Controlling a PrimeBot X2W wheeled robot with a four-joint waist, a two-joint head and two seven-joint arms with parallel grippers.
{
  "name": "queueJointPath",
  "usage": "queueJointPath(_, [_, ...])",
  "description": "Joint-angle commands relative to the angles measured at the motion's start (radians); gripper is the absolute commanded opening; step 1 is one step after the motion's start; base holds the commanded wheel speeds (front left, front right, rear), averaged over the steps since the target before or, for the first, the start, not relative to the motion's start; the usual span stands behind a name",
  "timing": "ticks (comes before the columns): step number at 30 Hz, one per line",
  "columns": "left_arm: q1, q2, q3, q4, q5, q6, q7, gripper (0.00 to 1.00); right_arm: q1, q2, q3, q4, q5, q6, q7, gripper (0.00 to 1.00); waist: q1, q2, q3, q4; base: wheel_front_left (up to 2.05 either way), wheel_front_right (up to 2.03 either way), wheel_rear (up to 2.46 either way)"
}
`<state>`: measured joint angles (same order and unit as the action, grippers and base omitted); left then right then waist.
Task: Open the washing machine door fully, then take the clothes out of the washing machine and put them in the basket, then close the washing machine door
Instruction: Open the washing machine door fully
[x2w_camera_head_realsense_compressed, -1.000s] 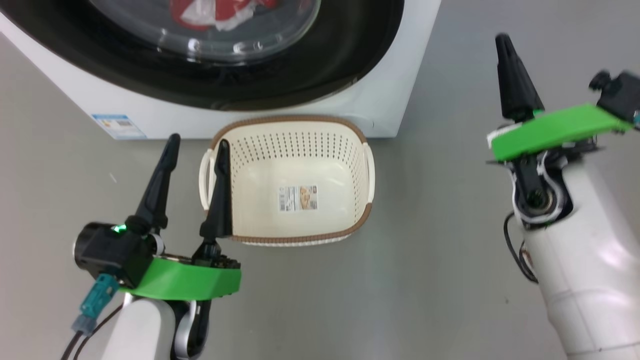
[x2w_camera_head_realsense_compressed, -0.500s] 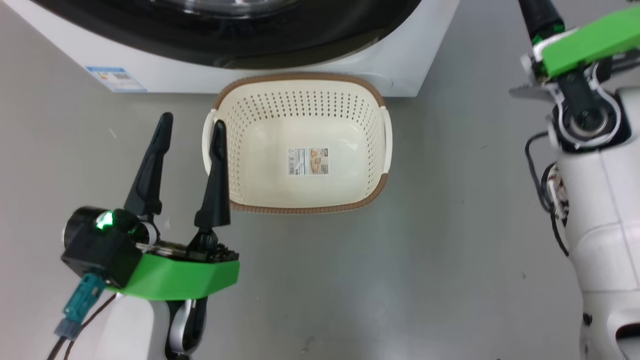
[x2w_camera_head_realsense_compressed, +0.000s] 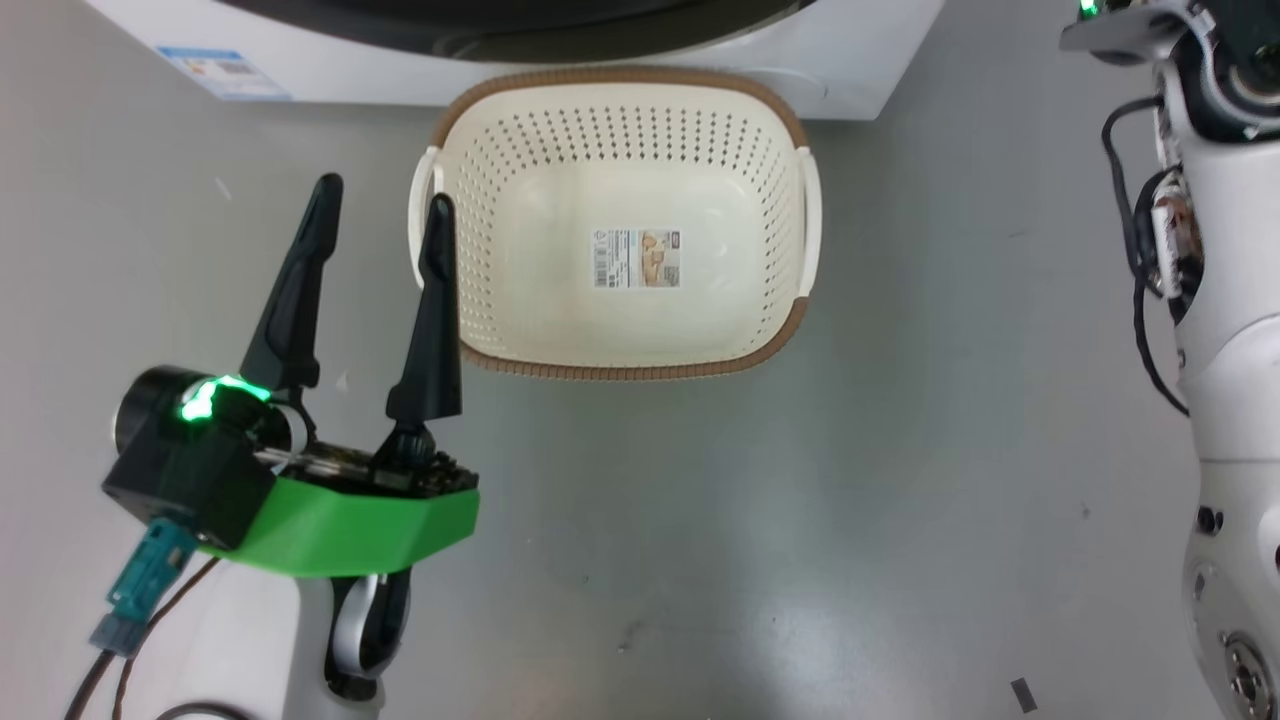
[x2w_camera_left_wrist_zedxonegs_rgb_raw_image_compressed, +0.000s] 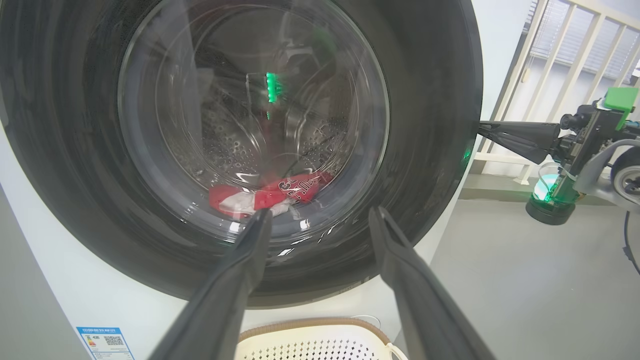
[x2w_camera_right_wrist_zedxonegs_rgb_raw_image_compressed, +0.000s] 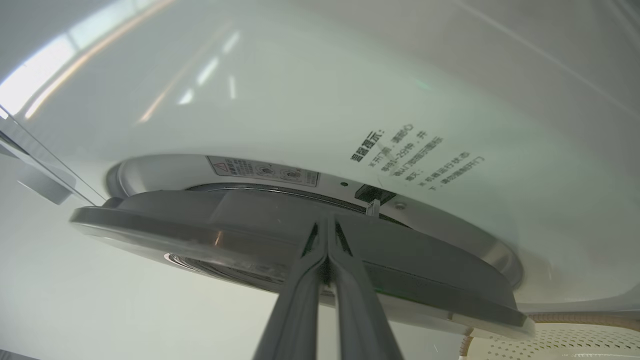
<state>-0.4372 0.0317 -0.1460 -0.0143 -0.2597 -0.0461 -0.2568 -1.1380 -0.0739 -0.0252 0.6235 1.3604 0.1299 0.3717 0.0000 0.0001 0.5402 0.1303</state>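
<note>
The washing machine door (x2w_camera_left_wrist_zedxonegs_rgb_raw_image_compressed: 430, 125) has a glossy black rim and a clear bowl window. Through the glass I see the red and white clothes (x2w_camera_left_wrist_zedxonegs_rgb_raw_image_compressed: 265, 192) lying low in the drum. My left gripper (x2w_camera_head_realsense_compressed: 384, 195) hangs open and empty just left of the basket (x2w_camera_head_realsense_compressed: 620, 365), its fingers (x2w_camera_left_wrist_zedxonegs_rgb_raw_image_compressed: 235, 280) pointing at the door's lower part. My right gripper (x2w_camera_right_wrist_zedxonegs_rgb_raw_image_compressed: 326, 225) is shut, its tips against the door's edge (x2w_camera_right_wrist_zedxonegs_rgb_raw_image_compressed: 250, 225), which stands slightly off the washing machine (x2w_camera_right_wrist_zedxonegs_rgb_raw_image_compressed: 400, 100) front. From the left wrist, the right gripper (x2w_camera_left_wrist_zedxonegs_rgb_raw_image_compressed: 481, 129) meets the rim's right side.
The empty basket stands on the grey floor right in front of the washing machine (x2w_camera_head_realsense_compressed: 880, 70), a sticker (x2w_camera_head_realsense_compressed: 636, 258) on its floor. My right forearm (x2w_camera_head_realsense_compressed: 1235, 420) rises along the right edge. A white railing (x2w_camera_left_wrist_zedxonegs_rgb_raw_image_compressed: 545, 75) stands to the machine's right.
The head camera has tilted down, so the machine slid up out of the picture. My right gripper has moved forward past the view's top edge toward the door. The left gripper has stayed open.
</note>
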Motion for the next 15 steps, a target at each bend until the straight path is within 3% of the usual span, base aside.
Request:
queueJointPath(1, [-0.011,0.018,0.030,-0.023,0.000,-0.009,-0.005,1.00,-0.037,0.015,0.002,-0.019,0.017,0.001,0.028,0.00,0.0000,-0.0001,0.025,0.016,0.00,0.00,0.00])
queueJointPath(15, [-0.036,0.018,0.022,-0.003,-0.010,-0.017,-0.005,1.00,-0.164,-0.001,-0.018,0.083,0.036,0.001,0.129,0.00,0.0000,-0.0001,0.062,0.043,0.00,0.00,0.00])
